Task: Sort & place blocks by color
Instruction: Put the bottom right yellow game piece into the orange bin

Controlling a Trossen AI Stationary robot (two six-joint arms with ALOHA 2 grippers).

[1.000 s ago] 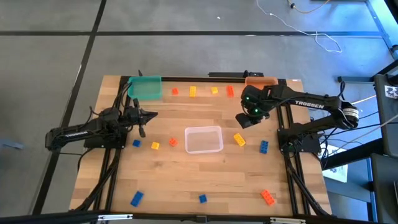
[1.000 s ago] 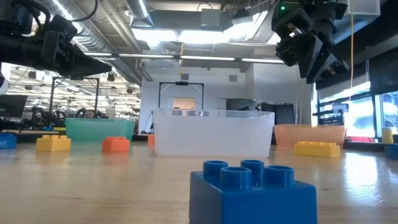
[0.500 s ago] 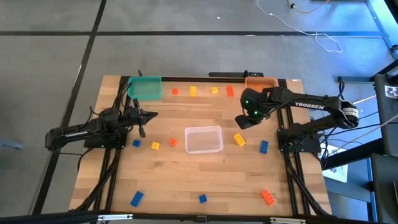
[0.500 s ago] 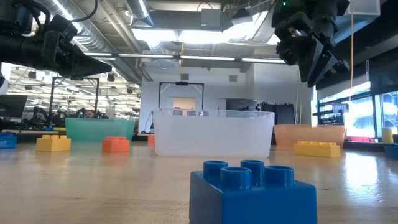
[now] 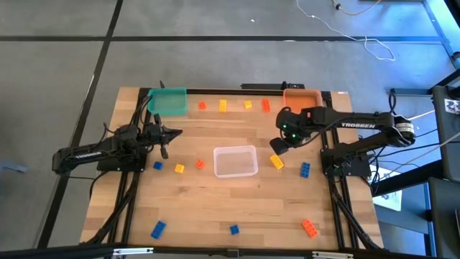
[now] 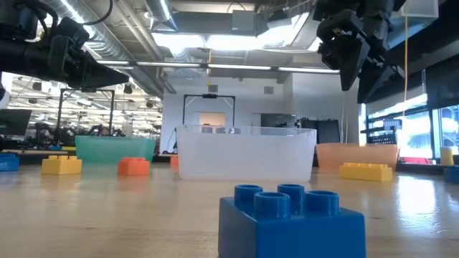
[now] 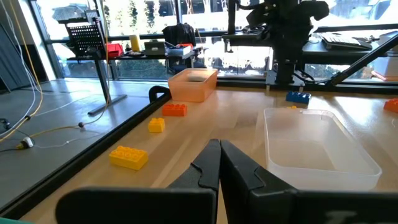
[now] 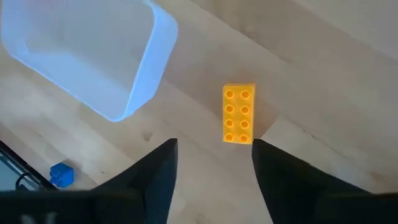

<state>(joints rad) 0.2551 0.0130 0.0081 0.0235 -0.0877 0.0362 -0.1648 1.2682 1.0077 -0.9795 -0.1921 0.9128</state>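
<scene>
right claw (image 8: 212,163) open, above yellow block (image 8: 239,114) on desk (image 5: 215,208), right of clear bin (image 5: 235,161) | left claw (image 7: 219,163) closed, waiting at desk's left side

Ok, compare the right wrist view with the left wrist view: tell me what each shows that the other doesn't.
Right wrist only: the open right tool straight above a long yellow block, and a blue block near the picture's edge.
Left wrist only: the shut left tool, the orange bin, an orange block and two yellow blocks along the table's edge, and the right arm farther off.
Both: the clear bin, holding nothing, on the wooden table.
</scene>
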